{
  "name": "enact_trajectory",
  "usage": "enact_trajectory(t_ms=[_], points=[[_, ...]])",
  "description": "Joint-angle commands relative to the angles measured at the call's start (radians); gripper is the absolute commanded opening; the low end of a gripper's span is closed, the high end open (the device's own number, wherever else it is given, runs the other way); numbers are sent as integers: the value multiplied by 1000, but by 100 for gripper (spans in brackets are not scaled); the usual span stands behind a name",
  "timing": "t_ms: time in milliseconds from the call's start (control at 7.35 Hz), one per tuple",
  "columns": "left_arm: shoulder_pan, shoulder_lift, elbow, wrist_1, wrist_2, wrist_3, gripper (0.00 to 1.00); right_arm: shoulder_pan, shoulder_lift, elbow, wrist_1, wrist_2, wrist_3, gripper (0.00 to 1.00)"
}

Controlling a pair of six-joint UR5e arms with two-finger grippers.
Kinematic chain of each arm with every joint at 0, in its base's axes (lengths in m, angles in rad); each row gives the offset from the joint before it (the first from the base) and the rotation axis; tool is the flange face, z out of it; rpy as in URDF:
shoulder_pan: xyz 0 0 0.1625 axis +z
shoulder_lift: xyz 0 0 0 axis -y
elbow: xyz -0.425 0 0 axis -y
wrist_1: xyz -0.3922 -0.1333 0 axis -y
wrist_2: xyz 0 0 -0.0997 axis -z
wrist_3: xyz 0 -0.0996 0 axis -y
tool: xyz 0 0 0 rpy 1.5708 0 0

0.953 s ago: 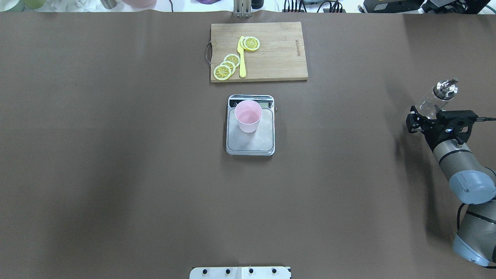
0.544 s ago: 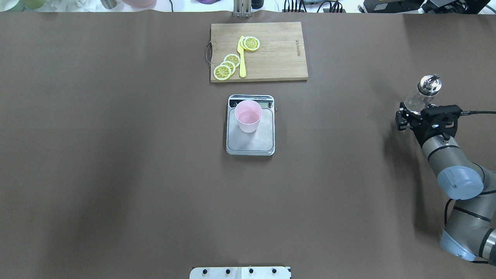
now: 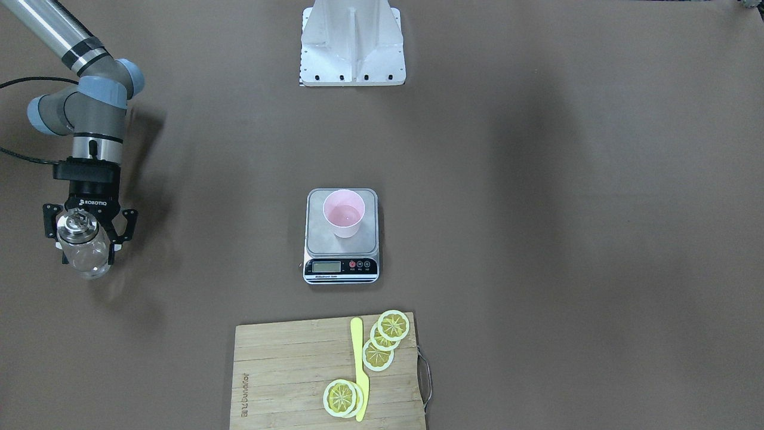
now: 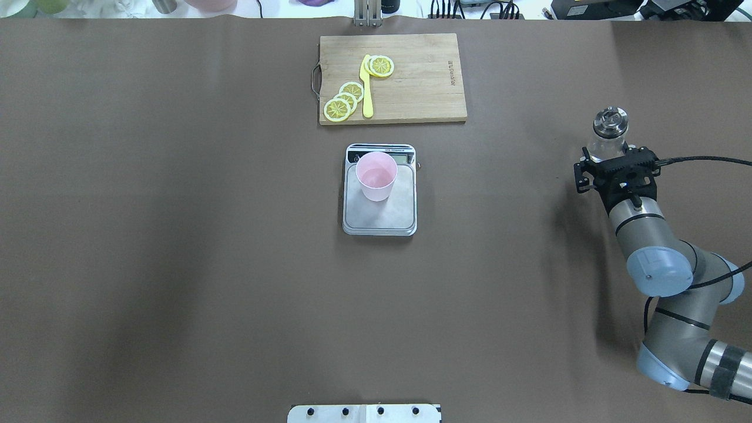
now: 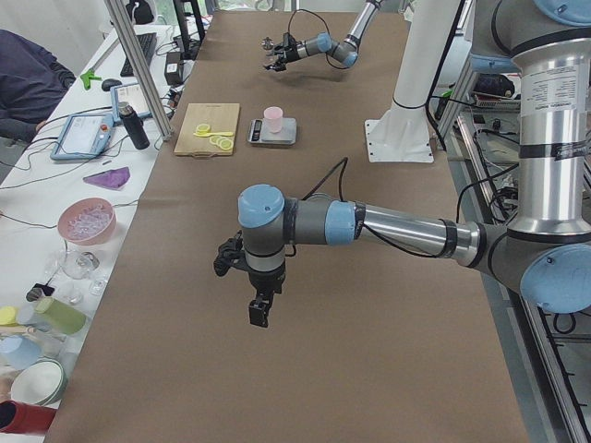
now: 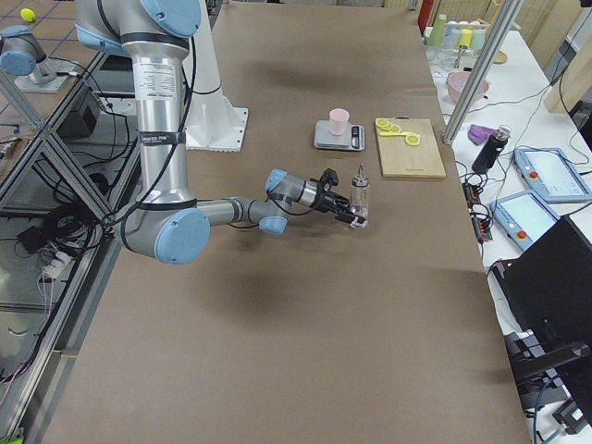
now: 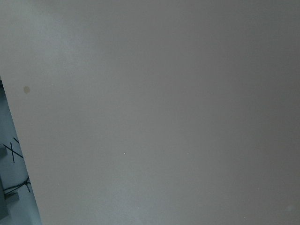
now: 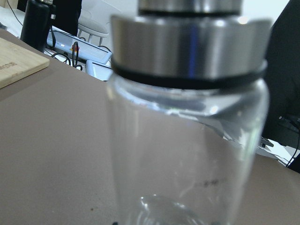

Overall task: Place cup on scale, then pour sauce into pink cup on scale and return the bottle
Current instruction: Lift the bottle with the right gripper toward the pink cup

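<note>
Cup (image 4: 376,175) sits on scale (image 4: 379,220). Right gripper (image 4: 611,161) clamps bottle (image 4: 608,123) upright, well apart. Judged step: pour; next, carry spout over cup, tilt. Left gripper (image 5: 260,309): empty; cannot tell whether open or closed.

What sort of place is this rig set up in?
Likely a robotics lab staged as a kitchen bench: a scale and a cutting board with lemon slices on a covered table, and teach pendants on the side bench.

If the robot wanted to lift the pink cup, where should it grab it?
Probably its side wall below the rim, coming in level from the side. The cup stands upright on the scale, has no handle and widens upward, so it shouldn't slip down.
</note>
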Motion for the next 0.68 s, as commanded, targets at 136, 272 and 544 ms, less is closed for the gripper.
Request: enact_trajectory(t_ms=[136,272,544], points=[[-1,27,1,-3,0,-3,98,-62,14,252,-472,-94,-28,0],[-1,30,4,-2,0,-5,98,-97,42,319,-626,-137,-27,0],[-1,34,12,-2,0,-8,98,-157,114,320,-801,-247,-27,0]])
